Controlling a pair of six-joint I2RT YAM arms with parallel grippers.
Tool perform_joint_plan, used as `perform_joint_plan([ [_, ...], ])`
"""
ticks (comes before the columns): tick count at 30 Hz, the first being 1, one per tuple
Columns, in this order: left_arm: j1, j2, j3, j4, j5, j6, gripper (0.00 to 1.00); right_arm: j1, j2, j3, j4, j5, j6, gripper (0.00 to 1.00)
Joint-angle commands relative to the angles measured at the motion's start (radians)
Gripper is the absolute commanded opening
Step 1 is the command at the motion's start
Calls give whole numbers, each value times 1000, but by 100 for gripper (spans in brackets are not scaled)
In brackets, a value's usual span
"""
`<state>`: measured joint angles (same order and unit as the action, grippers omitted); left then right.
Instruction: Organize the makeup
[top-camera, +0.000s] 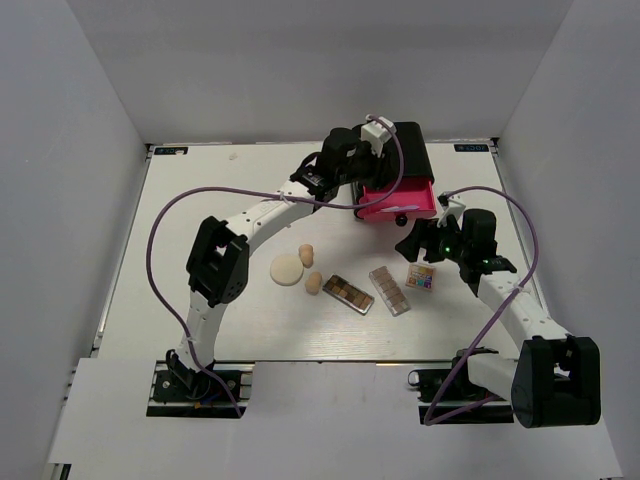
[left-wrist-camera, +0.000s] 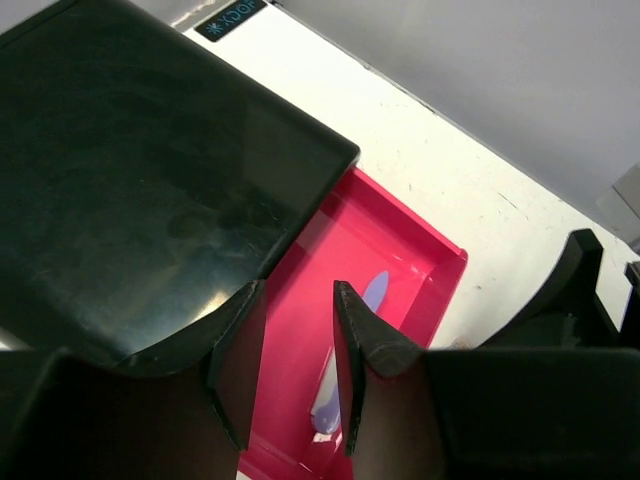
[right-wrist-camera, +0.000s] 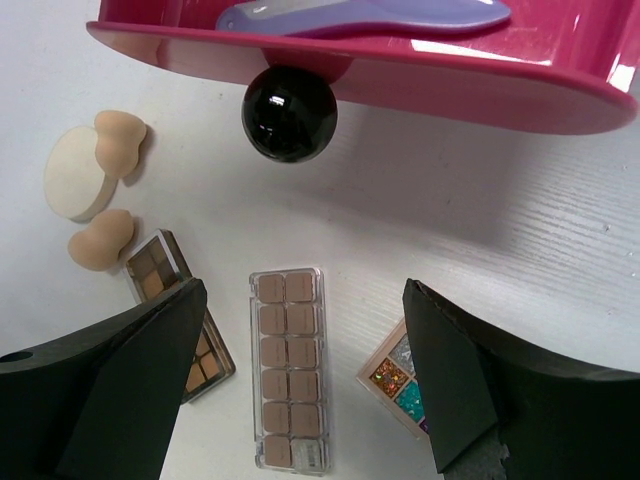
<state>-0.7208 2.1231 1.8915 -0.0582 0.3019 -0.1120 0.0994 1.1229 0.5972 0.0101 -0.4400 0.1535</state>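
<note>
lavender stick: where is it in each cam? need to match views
Top external: cannot make it out; too small to tell inside the pink drawer.
Left wrist: lavender stick lower centre, lying in the drawer.
Right wrist: along the top edge, in the drawer.
Shared landmark: the pink drawer, in all three views.

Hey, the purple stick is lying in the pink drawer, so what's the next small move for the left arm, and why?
Probably lift the left claw straight up, clear of the drawer. Its fingers stand parted and the purple stick lies loose on the drawer floor below them, so that claw holds nothing.
</note>
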Motion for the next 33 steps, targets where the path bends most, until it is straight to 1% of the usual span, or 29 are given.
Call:
perform_joint_plan([
  [1,-5,-78,23,31,-61,-8,44,-3,6,4,66,-2,3,85],
  [3,-5,-136,-12,29,-102,-26,45,-4,26,18,77,-3,3,85],
  [4,-5,-194,-35,32,-134,-52,46,-3,35,22,89,-6,3,85],
  [7,17,-296,-178,40,-184,-121,46,-3,78,42,131,-20,29,84],
  [8,17,-380,-233,47,-232,-126,46,-3,93,49,139,-28,38,83],
  [9,17,-418,-353,87,-253,-133,41,-1,122,56,146,-31,47,83],
  [10,17,-463,-418,104,-271,-149,38,-3,135,70,162,-35,66,82],
  [11,26,-542,-481,116,-329,-167,34,-3,149,76,169,-43,73,82],
  [12,26,-587,-587,123,-349,-187,29,-4,175,84,174,-49,83,81],
  [13,26,-621,-633,133,-365,-219,24,-4,190,101,185,-63,101,80],
  [14,26,-658,-675,135,-382,-236,24,-4,202,110,188,-66,112,79],
  [15,26,-723,-715,130,-417,-259,23,-4,224,121,188,-71,124,79],
  [16,26,-756,-786,127,-432,-297,26,-3,236,130,192,-75,132,78],
  [17,26,-785,-822,124,-446,-319,30,-4,244,145,205,-89,155,77],
  [18,26,-843,-892,124,-469,-360,33,-3,261,156,211,-95,164,76],
  [22,26,-975,-1040,126,-515,-440,37,-3,299,177,234,-97,215,72],
  [24,26,-1017,-1075,110,-541,-466,37,-6,317,193,243,-97,219,70],
  [28,26,-1094,-1124,90,-575,-492,37,-3,327,207,260,-92,207,61],
  [33,26,-1109,-1149,90,-580,-511,37,-1,324,234,275,-94,204,60],
])
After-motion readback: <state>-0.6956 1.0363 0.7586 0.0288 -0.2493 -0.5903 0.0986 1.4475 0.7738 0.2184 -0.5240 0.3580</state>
